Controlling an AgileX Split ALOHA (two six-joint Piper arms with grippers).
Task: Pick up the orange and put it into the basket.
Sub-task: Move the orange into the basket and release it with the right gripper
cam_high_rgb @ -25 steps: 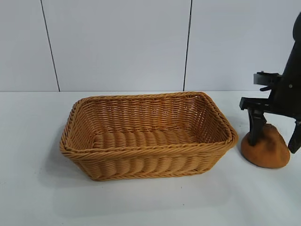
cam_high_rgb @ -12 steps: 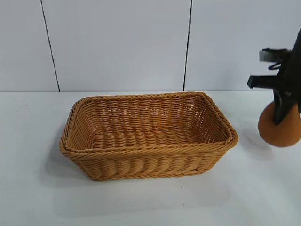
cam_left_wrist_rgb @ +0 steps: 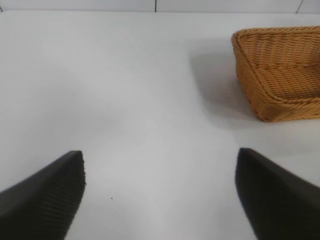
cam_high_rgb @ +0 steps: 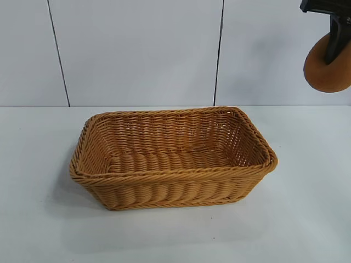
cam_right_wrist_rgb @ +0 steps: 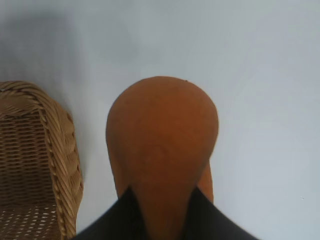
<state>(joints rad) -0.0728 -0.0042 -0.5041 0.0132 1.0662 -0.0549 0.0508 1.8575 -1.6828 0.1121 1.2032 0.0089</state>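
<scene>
A white table [cam_high_rgb: 307,230] carries the scene, its smooth matte top reaching back to a pale panelled wall [cam_high_rgb: 137,49]. The basket [cam_high_rgb: 164,194] rests directly on the table, a little left of the middle in the exterior view, its long side facing the camera and its flaring woven sides casting a soft shadow on the surface to its left.
</scene>
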